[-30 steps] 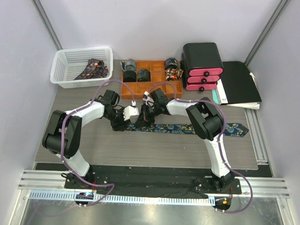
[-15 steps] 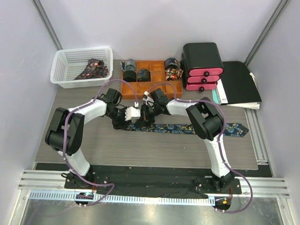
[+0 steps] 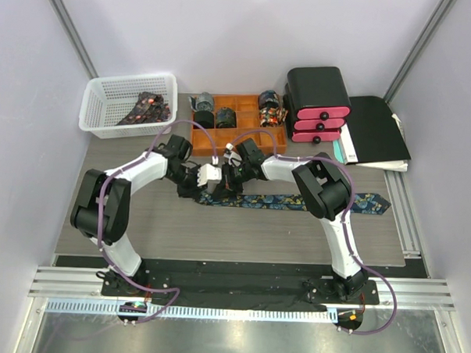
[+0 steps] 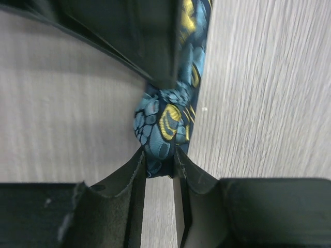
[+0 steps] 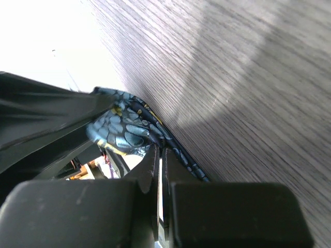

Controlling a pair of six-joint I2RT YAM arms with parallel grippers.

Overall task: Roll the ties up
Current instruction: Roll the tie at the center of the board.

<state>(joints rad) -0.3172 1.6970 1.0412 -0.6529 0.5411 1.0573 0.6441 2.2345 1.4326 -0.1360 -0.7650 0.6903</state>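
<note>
Top external view, far left: a white basket [image 3: 97,114] is seen at the back corner of the counter [image 3: 217,230], with loose ties [image 3: 147,108] heaped inside it. Moving right, the left pincer [image 3: 207,175] is lowered onto the counter just in front of an orange tray [image 3: 245,108], and it is met nose to nose by the right pincer [image 3: 226,179]. Rolled ties [image 3: 203,105] are stood in the tray's compartments, a grey one at the left and patterned ones further along.

Between the two pincers the narrow end of a patterned tie [image 3: 297,201] is bunched into a small curl. The rest of it is laid flat and straight along the counter, running right, its broad pointed end lying past the right arm.

From the left wrist, the teal and gold curl is shown pinched between the left fingers [image 4: 135,170], one pressed against each side: the left pincer is closed on the tie. From the right wrist, the right pincer's jaws are seen drawn together to a hairline gap, closed, with the curl right at their tips; whether cloth is nipped there cannot be told.

Further right, a black and pink drawer unit [image 3: 317,102] is parked at the back, and a black folder [image 3: 377,128] is laid beside it at the far edge.
</note>
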